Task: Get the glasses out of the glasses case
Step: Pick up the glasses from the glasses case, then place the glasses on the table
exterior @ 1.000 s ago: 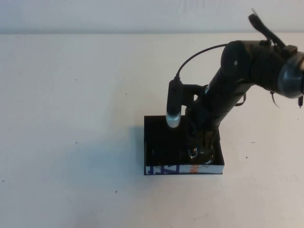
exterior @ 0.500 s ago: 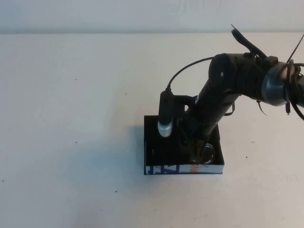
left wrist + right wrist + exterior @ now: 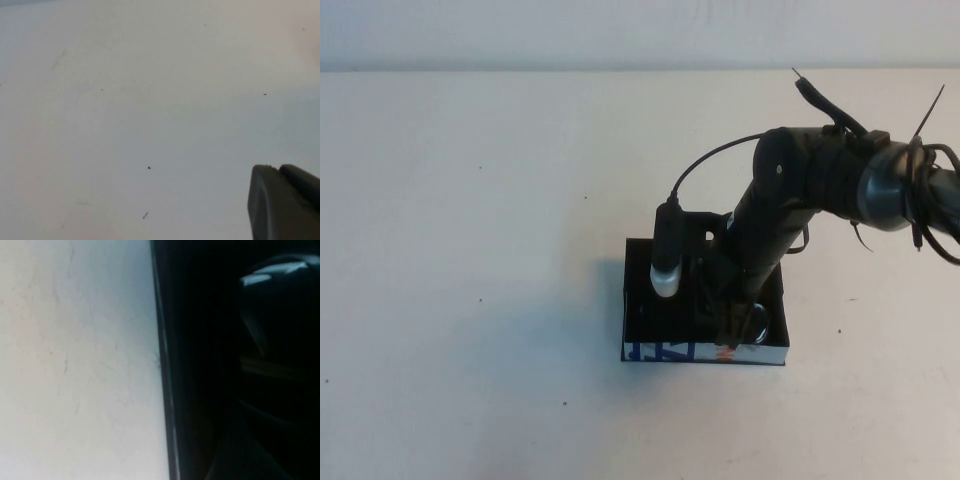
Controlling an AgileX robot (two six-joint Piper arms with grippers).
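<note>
The glasses case [image 3: 660, 352], a flat black box whose white near edge bears blue and orange print, lies open on the table right of centre. My right gripper [image 3: 732, 325] reaches down inside its right half. The dark glasses [image 3: 758, 322] lie in the box by the near right corner, right beside the gripper, with one shiny lens showing. In the right wrist view the case wall [image 3: 165, 365] runs beside the pale table, and a glinting glasses rim [image 3: 272, 275] shows in the dark interior. My left gripper [image 3: 277, 169] is shut and empty over bare table, outside the high view.
The pale table [image 3: 470, 250] stretches to the left of and in front of the case. The right arm [image 3: 820, 175], its wrist camera [image 3: 665, 260] and its cable hang over the case's far half.
My right arm has swung left and lowered, bringing the gripper deeper into the case's right half. The case has shifted very slightly. The left arm shows no earlier view.
</note>
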